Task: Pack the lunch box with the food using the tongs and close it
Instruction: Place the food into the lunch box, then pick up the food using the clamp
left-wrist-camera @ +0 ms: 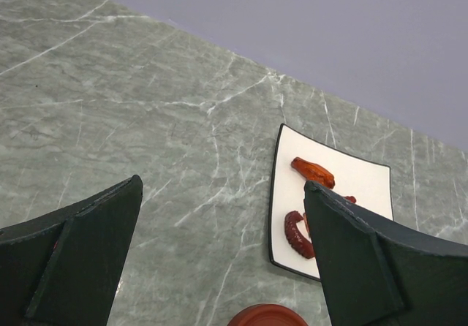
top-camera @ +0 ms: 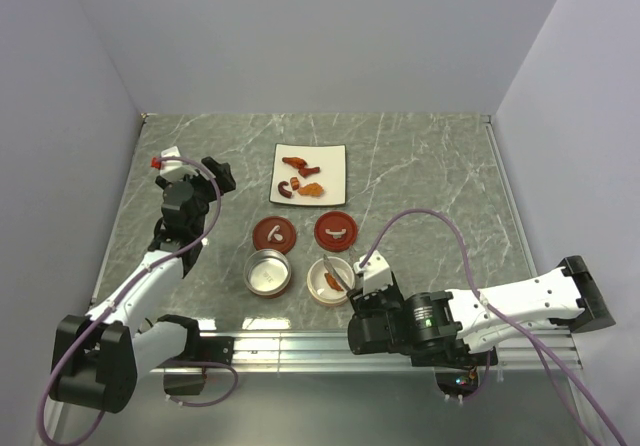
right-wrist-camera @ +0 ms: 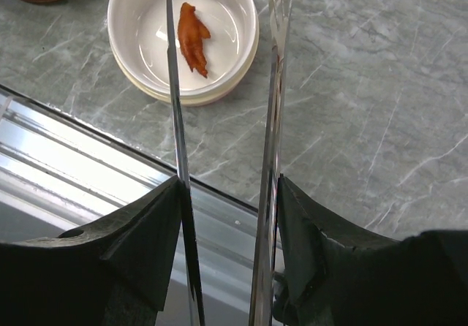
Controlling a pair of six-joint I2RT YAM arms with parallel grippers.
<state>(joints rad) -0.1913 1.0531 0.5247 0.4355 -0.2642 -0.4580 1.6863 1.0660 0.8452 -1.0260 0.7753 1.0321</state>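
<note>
Nearest you, your right fingers (right-wrist-camera: pixel 131 245) clamp the spread tongs (right-wrist-camera: pixel 174 121) above a bowl (right-wrist-camera: pixel 241 55) holding one orange morsel (right-wrist-camera: pixel 193 37), well short of the white plate (top-camera: pixel 330 161); left of it your left fingers (left-wrist-camera: pixel 80 253) gape empty; more food (top-camera: pixel 302 176) lies on it.

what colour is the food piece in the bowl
The morsel is orange-red; it shows best in the right wrist view.

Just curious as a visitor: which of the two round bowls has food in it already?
The right-hand bowl, under the tongs: one orange morsel lies in it. The left-hand bowl looks empty.
</note>
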